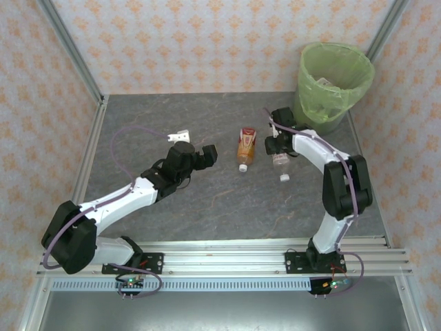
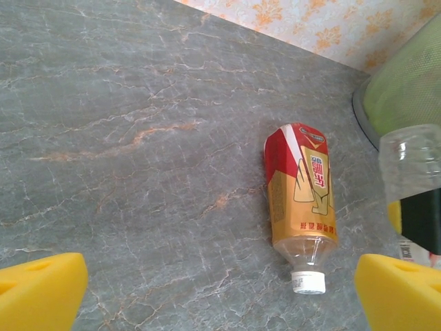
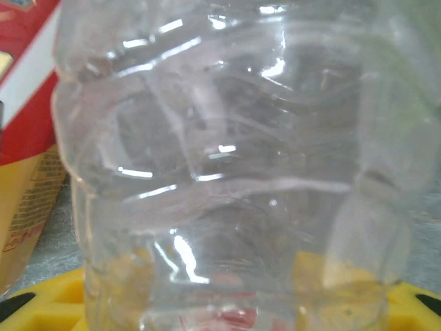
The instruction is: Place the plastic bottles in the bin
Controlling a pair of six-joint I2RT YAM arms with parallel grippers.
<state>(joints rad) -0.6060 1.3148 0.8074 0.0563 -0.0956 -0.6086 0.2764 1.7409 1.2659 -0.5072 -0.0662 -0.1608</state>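
A clear, crumpled plastic bottle [image 1: 280,160] [image 3: 220,158] is held above the grey table right of centre, with my right gripper [image 1: 278,146] [image 3: 234,303] shut on its body between yellow pads. A white cap [image 1: 284,178] shows just past its near end. A second plastic bottle [image 1: 246,146] [image 2: 301,196], with an orange-and-red label and a white cap, lies flat just left of it. My left gripper [image 1: 195,143] [image 2: 220,295] hovers open to the left of that bottle, holding nothing. The bin [image 1: 334,83], lined with a light-green bag, stands at the back right.
Patterned walls close the table at the back and both sides. The bin's base [image 2: 365,114] sits close behind the held bottle [image 2: 413,162]. Bare grey tabletop [image 1: 158,110] stretches to the left and towards the near rail [image 1: 227,265].
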